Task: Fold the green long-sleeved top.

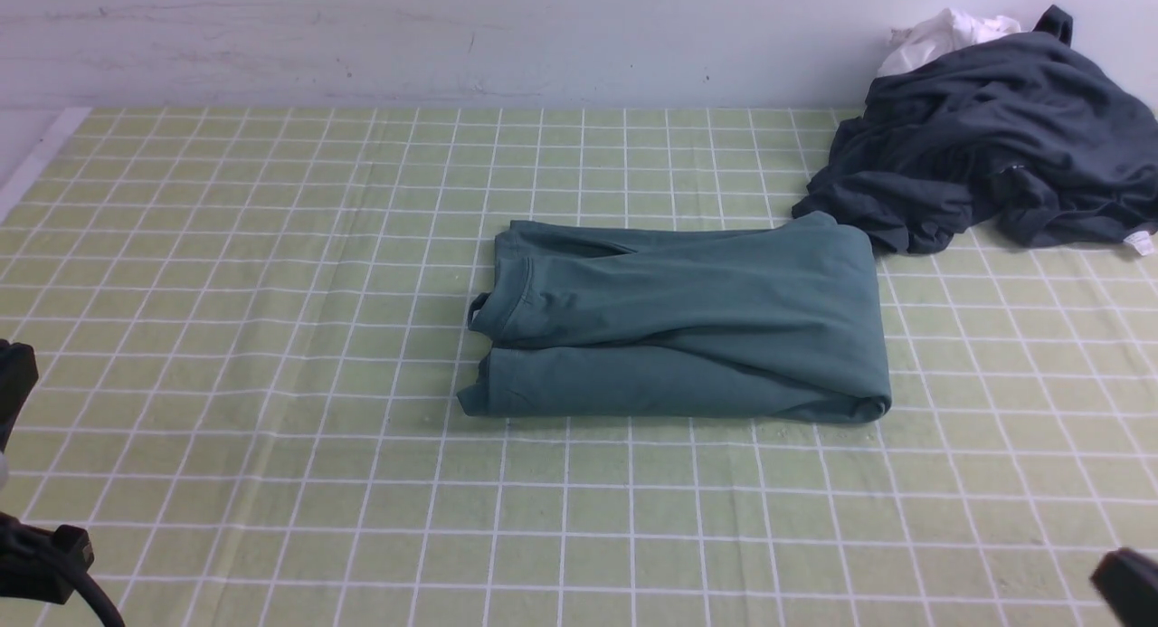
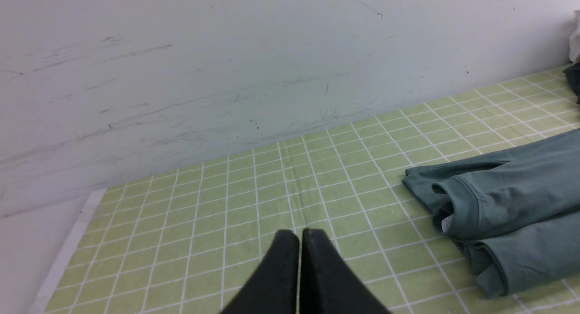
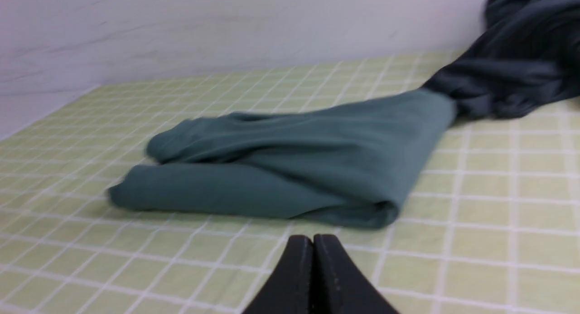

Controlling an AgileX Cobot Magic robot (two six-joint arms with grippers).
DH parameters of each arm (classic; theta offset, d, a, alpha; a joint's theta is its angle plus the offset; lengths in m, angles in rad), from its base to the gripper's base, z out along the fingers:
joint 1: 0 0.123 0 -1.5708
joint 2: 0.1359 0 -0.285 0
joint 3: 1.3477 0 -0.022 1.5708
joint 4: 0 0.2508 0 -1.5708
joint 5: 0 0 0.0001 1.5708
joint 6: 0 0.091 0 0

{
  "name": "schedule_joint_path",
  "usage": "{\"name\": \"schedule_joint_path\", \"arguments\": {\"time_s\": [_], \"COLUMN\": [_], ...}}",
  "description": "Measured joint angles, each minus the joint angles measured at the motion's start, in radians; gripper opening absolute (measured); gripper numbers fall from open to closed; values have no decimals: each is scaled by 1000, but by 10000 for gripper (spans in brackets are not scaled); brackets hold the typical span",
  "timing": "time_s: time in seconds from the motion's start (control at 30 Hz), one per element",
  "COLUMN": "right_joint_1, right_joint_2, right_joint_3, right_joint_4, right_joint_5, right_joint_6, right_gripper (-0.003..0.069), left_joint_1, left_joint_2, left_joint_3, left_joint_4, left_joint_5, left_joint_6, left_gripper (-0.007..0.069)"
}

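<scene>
The green top (image 1: 688, 324) lies folded into a compact rectangle near the middle of the tabletop (image 1: 271, 274), which is covered by a light green cloth with a white grid. Its neckline faces the robot's left, where the collar rib and a small white neck label (image 2: 446, 222) show in the left wrist view; the thick rolled fold sits at the right end. Its far right corner touches or nearly touches a heap of dark grey garments (image 1: 986, 129) piled at the back right against the wall (image 1: 452, 39), with a bit of white cloth (image 1: 945, 32) poking out behind the heap. The left end effector (image 2: 299, 234) has its two black fingers pressed together, gripping nothing, and hovers over bare grid cloth to the left of the top, apart from it. The right end effector (image 3: 313, 239) is likewise closed and empty, held in the air at the front right, well away from the top, not touching it. In the front view only dark parts of both arms show at the lower corners.
</scene>
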Motion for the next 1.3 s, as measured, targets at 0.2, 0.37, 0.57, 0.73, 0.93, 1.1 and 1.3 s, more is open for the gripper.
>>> {"name": "schedule_joint_path", "arguments": {"time_s": [0.2, 0.37, 0.57, 0.73, 0.93, 1.1, 1.3], "right_joint_1": [-239, -312, -314, -314, -314, -314, -314], "right_joint_2": [-148, -150, -150, -150, -150, -150, -150], "right_joint_3": [0, -1, -1, -1, -1, -1, -2], "right_joint_4": [72, 88, 90, 91, 91, 91, 91], "right_joint_5": [194, 239, 240, 240, 240, 240, 240], "right_joint_6": [-198, -245, -250, -250, -250, -250, -250], "right_gripper": [-6, -6, -6, -6, -6, -6, -6], "left_joint_1": [0, 0, 0, 0, 0, 0, 0], "left_joint_2": [0, -1, -1, -1, -1, -1, -105], "left_joint_3": [0, 0, 0, 0, 0, 0, 71], "left_joint_4": [0, 0, 0, 0, 0, 0, -1], "left_joint_5": [0, 0, 0, 0, 0, 0, -9], "left_joint_6": [0, 0, 0, 0, 0, 0, 0], "left_gripper": [-3, -3, -3, -3, -3, -3, -3]}}
